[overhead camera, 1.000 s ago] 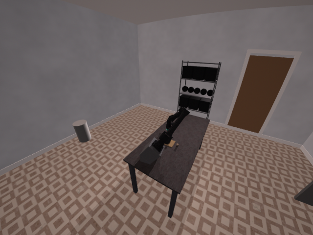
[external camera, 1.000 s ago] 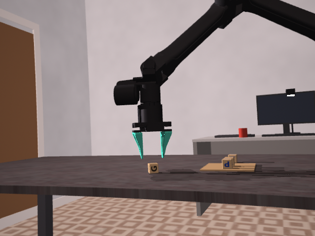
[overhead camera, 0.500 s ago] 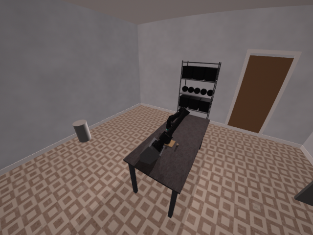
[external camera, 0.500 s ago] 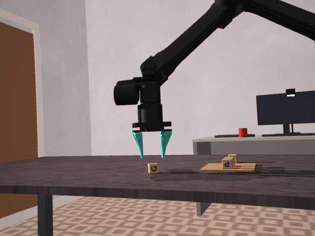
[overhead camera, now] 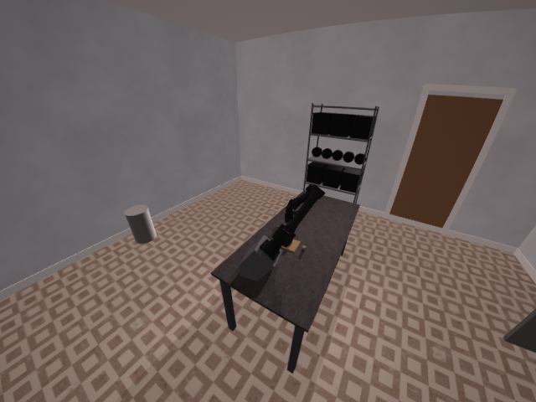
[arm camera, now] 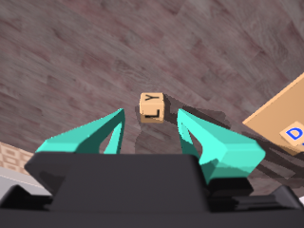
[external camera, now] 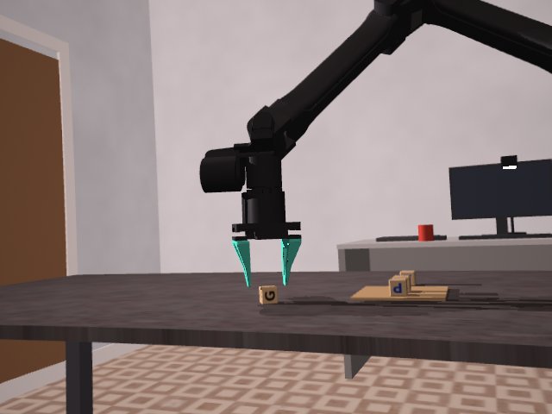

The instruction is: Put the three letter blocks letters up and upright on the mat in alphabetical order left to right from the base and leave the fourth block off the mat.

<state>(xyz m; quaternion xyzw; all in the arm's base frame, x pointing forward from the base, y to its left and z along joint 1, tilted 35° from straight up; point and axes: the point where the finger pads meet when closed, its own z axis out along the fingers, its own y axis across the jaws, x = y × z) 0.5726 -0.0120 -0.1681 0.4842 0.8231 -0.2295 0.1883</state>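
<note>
In the top view, the black jointed metal-look arm (overhead camera: 302, 212) reaches over the dark, mottled bench (overhead camera: 322, 229) (external camera: 178, 307) (arm camera: 71, 57). The flat, tan wooden-looking mat (overhead camera: 294, 245) (external camera: 374, 292) (arm camera: 280, 106) lies beneath it, partly covered by the arm; no letters can be read here.

In the exterior view, the tapered turquoise fingers (external camera: 266, 285) point straight down, spread apart with nothing between them, above a small pale-wood cube with black letters (external camera: 268, 295) (arm camera: 152, 107). This cube stands flat on the bench, off the mat, a sideways G on one face. On the mat, the pale-wood block with a blue letter on its side (external camera: 398, 286) overlaps others behind, so their count is unclear.

In the wrist view, the cube shows Y and L, both turned sideways. It has no clear long axis. At the right, a pale block topped with a blue D (arm camera: 295, 134) sits skewed on the mat, cut off by the frame edge.

The tool (overhead camera: 286, 223) (external camera: 266, 285) (arm camera: 151, 113) has come down slightly nearer the lone block (overhead camera: 303, 248) (external camera: 268, 295) (arm camera: 152, 107).
</note>
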